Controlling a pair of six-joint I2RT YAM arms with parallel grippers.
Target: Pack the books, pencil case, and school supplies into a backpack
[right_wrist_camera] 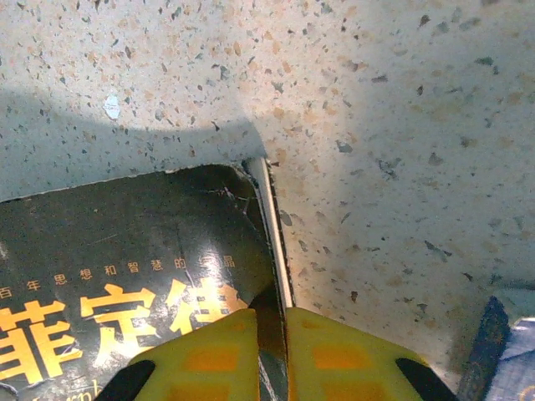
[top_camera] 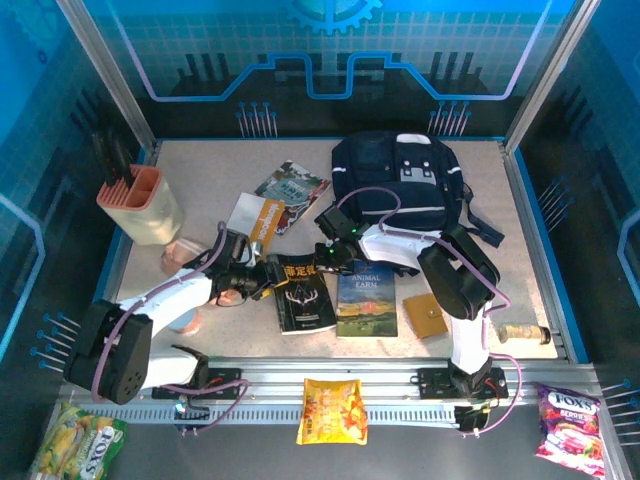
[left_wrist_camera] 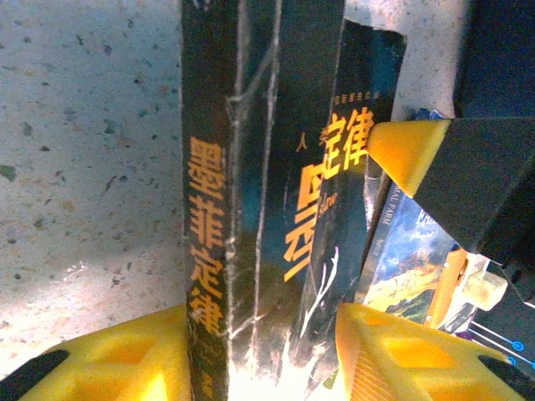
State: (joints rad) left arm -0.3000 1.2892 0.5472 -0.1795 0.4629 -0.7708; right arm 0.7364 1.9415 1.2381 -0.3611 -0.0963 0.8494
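Note:
The black book [top_camera: 305,292] with orange Chinese title lies mid-table. My left gripper [top_camera: 262,282] is at its spine side; in the left wrist view its yellow fingers [left_wrist_camera: 109,359] press on both sides of the black book [left_wrist_camera: 251,209], which is lying flat. My right gripper [top_camera: 328,258] is shut on the black book's [right_wrist_camera: 125,251] far right corner, pinching the thin edge. The right gripper [right_wrist_camera: 272,351] shows it between the pads. "Animal Farm" [top_camera: 366,300] lies just right. The green-and-white book [top_camera: 292,185] lies further back. The navy backpack [top_camera: 400,175] sits at the back. A tan-brown square [top_camera: 425,315] lies right of the books.
A peach-and-cream holder [top_camera: 140,205] with black tools stands at the left. A yellow snack bag [top_camera: 333,410] lies on the front rail, a pink one [top_camera: 570,425] at the front right, another yellow bag [top_camera: 80,445] at the front left. A white-and-orange packet [top_camera: 255,215] lies behind the left gripper.

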